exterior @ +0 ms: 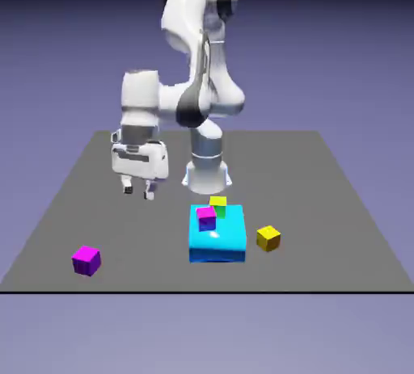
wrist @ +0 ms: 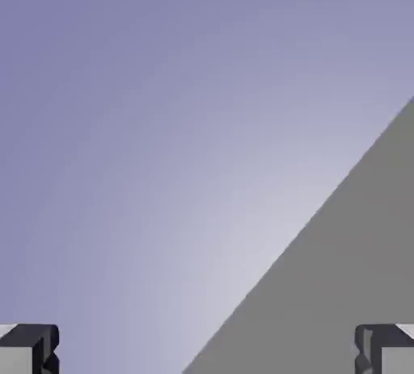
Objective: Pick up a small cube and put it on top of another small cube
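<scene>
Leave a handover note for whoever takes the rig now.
End effector: open, empty, raised over the exterior view's left side.
Magenta cubes: one on the table at the exterior view's left, another at the cyan block.
Plain yellow cube: on the table, right of the block.
Done: no stack on the yellow cube.
Left: pick a magenta cube, place it on yellow.

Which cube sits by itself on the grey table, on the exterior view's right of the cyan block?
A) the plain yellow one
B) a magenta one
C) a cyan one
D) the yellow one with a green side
A: the plain yellow cube stands on the bare table, to the exterior view's right of the cyan block.
</scene>
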Available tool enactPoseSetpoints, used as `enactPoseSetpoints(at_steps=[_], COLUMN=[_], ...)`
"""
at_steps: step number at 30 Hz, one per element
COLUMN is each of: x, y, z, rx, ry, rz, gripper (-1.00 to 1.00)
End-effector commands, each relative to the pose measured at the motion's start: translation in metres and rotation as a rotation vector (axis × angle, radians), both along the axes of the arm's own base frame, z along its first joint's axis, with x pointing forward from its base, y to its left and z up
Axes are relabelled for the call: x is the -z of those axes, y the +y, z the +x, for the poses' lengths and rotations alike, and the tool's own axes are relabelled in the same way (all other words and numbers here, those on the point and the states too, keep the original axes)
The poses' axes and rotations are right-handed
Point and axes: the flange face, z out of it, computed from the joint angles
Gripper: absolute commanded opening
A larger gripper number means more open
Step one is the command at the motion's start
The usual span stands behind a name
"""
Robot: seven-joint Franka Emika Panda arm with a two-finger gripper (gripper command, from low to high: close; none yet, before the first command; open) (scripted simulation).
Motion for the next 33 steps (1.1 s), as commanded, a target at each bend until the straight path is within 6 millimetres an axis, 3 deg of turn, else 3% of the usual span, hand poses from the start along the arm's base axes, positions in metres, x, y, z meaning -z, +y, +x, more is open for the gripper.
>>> enactPoseSetpoints(at_steps=[1,6,12,14,18,19,20,21,25,29,33], x=[0.010,0.065,0.138,0.144,0.212,0.213,0.213,0.213,0.145,0.131,0.117], y=[-0.009,-0.077,-0.152,-0.158,-0.148,-0.148,-0.148,-0.148,-0.158,-0.037,0.088], z=[0.003,-0.001,-0.024,-0.027,-0.023,-0.023,-0.023,-0.023,-0.027,0.016,0.029], rx=[0.055,0.374,0.757,0.787,0.787,0.787,0.787,0.787,0.787,0.464,0.130], ry=[0.025,0.145,0.287,0.298,0.298,0.298,0.298,0.298,0.298,0.338,0.374], rz=[0.031,0.178,0.340,0.353,0.353,0.353,0.353,0.353,0.353,0.342,0.301], gripper=[0.00,0.00,0.00,0.00,0.00,0.00,-1.00,-1.00,-1.00,-1.00,-1.00])
